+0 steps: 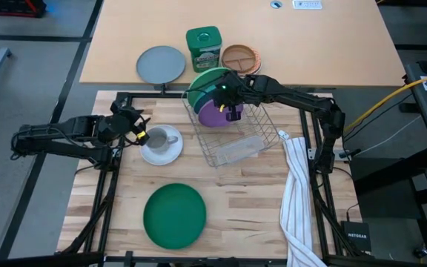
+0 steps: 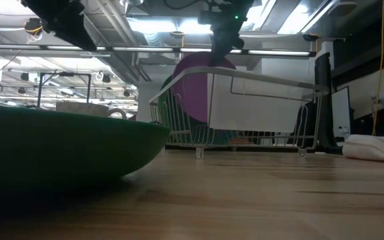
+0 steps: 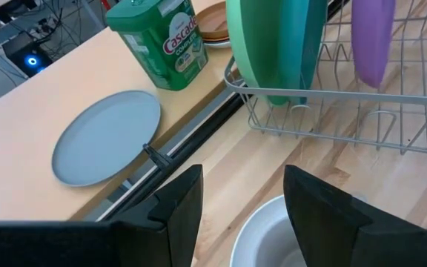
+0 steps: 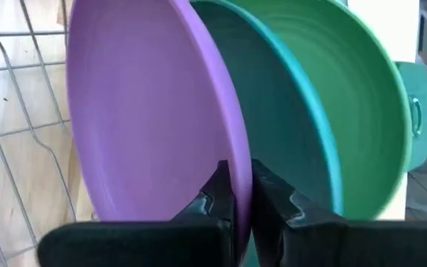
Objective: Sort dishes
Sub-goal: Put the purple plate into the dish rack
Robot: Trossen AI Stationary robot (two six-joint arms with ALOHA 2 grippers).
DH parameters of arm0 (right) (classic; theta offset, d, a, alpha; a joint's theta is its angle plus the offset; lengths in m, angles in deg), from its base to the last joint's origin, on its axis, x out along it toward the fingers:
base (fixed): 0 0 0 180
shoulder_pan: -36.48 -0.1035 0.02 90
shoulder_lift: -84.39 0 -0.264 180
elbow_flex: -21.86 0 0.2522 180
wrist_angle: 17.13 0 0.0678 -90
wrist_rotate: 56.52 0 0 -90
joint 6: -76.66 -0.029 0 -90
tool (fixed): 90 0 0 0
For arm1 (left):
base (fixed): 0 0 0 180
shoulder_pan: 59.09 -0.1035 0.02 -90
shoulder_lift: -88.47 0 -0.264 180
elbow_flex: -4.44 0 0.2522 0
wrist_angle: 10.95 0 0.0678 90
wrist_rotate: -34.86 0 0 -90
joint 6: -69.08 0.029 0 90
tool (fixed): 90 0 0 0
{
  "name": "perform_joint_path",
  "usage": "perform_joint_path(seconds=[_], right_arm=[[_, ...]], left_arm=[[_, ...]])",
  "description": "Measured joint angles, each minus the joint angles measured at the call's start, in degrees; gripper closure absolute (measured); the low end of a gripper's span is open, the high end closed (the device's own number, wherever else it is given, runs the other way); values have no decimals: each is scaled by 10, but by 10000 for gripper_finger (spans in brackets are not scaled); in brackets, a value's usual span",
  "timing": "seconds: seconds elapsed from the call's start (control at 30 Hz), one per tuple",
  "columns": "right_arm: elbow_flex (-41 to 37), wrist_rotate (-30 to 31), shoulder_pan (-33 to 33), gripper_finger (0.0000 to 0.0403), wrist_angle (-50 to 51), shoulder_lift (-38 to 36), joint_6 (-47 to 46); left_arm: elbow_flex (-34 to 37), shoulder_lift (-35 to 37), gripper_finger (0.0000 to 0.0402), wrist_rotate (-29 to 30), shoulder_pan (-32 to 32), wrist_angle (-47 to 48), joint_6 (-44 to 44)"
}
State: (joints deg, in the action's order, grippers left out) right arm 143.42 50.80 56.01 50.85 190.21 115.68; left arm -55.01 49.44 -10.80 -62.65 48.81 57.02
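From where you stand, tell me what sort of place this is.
Probably a robotics lab or workshop staged as a dishwashing station: a wire dish rack holds plates on a wooden workbench, a detergent tub stands behind, and open ceiling lighting shows overhead.

You have three plates (image 1: 212, 100) standing on edge in the rack (image 1: 236, 137); left of the rack, the mug (image 1: 156, 138) sits on its saucer (image 1: 161, 150).

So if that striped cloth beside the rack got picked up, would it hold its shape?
Probably not. The striped cloth lies rumpled and trails over the table edge, so it would likely sag. It looks thin and light, so a push would probably bunch it.
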Motion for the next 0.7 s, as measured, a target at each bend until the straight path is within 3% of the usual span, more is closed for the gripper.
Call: perform_joint_path(seconds=[0.33, 0.7], right_arm=[[-18, 41, 0, 381, -44, -1, 32], [-48, 12, 0, 381, -37, 3, 20]], left_arm=[[0, 0, 224, 0, 0, 0, -11], [0, 0, 224, 0, 0, 1, -15]])
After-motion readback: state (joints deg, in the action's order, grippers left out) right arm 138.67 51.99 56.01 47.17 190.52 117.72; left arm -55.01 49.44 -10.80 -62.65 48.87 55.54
